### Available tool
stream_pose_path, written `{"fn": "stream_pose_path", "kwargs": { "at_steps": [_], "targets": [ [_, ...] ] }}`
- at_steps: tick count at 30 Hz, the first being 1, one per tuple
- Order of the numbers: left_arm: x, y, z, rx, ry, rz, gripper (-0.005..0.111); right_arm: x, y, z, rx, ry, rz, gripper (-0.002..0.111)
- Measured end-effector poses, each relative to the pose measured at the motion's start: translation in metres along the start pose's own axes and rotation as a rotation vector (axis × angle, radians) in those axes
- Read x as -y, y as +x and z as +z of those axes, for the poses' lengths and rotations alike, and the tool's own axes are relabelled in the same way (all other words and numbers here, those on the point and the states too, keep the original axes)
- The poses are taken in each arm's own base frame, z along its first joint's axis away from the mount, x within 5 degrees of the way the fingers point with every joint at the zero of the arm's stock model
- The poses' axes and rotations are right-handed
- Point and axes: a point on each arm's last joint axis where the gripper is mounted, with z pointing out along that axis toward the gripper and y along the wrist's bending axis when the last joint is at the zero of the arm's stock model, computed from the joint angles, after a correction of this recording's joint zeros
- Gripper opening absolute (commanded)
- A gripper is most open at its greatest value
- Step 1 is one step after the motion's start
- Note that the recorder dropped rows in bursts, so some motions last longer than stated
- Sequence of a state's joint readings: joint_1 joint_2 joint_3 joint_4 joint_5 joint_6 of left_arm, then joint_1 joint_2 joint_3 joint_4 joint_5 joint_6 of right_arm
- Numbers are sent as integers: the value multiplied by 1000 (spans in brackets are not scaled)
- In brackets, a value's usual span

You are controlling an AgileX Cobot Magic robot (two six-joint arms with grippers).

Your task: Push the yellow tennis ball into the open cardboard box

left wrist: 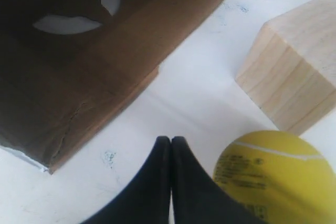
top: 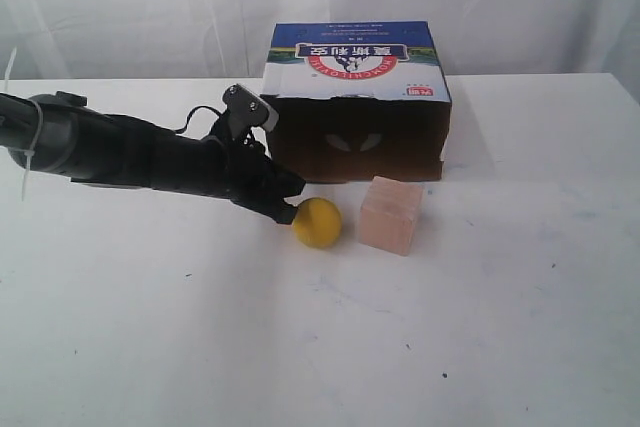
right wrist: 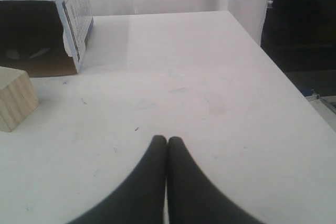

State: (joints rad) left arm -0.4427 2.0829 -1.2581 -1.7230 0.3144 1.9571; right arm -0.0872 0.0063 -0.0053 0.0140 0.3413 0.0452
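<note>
The yellow tennis ball (top: 318,222) rests on the white table in front of the open cardboard box (top: 357,97), whose dark opening faces the camera. My left gripper (top: 287,209) is shut, empty, and its tips touch the ball's left side. In the left wrist view the shut left gripper (left wrist: 171,141) points at the table between the box's brown flap (left wrist: 105,72) and the ball (left wrist: 278,177), which lies against one finger's side. My right gripper (right wrist: 167,141) is shut over bare table and is out of the exterior view.
A pale pink block (top: 391,214) stands just right of the ball, in front of the box's right corner; it also shows as a wooden-looking block (left wrist: 294,72) (right wrist: 16,98). The table's right edge (right wrist: 278,72) drops to a dark floor. A white curtain hangs behind.
</note>
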Motion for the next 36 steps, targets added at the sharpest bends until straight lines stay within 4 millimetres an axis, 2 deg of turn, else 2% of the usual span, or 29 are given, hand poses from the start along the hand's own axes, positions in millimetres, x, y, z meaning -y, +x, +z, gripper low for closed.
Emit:
{"fn": "stream_pose_path", "kwargs": {
  "at_steps": [6, 13, 18, 23, 27, 29, 32, 36],
  "targets": [
    [-5, -6, 1, 6, -30, 11, 0, 0, 0, 0, 0, 0, 0, 0],
    [-20, -21, -1, -4, -156, 35, 0, 0, 0, 0, 0, 0, 0, 0],
    [-19, -41, -21, 31, -208, 57, 0, 0, 0, 0, 0, 0, 0, 0],
    [2, -52, -48, 99, -118, 71, 0, 0, 0, 0, 0, 0, 0, 0],
    [26, -41, -54, 142, 60, 55, 0, 0, 0, 0, 0, 0, 0, 0],
    [29, -33, -54, 157, 130, 36, 0, 0, 0, 0, 0, 0, 0, 0],
    [14, -16, -51, 168, 180, -21, 0, 0, 0, 0, 0, 0, 0, 0],
    [-22, 17, -51, 222, 258, -136, 0, 0, 0, 0, 0, 0, 0, 0]
  ]
}}
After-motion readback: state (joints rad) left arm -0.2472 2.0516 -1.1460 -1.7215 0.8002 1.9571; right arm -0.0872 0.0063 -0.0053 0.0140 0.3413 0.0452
